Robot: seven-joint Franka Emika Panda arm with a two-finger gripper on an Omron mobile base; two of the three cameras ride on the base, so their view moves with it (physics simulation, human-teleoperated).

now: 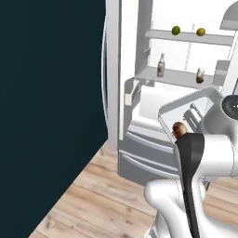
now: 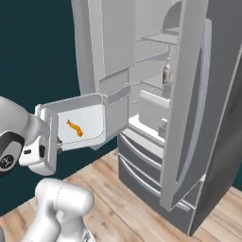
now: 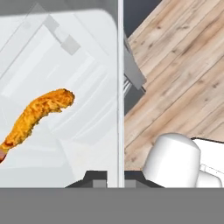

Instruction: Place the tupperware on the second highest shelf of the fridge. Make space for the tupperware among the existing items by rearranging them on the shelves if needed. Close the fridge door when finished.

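The shallow white rectangular plastic tupperware (image 2: 80, 124) hangs in mid-air left of the open tall grey fridge (image 2: 189, 118), roughly level (its orange fried piece (image 3: 37, 113) and round brown lump (image 1: 179, 128) could slide). The end effector (image 3: 119, 177) is clamped on its thin rim. It looks light, rigid and slick; a rim hold seems workable, though keeping it level appears wise.

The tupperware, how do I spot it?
Find the tall grey fridge with its doors open. In front of it, above the wooden floor, the white arm's pincer grips a shallow white tub, the tupperware. It alone holds an orange fried piece.
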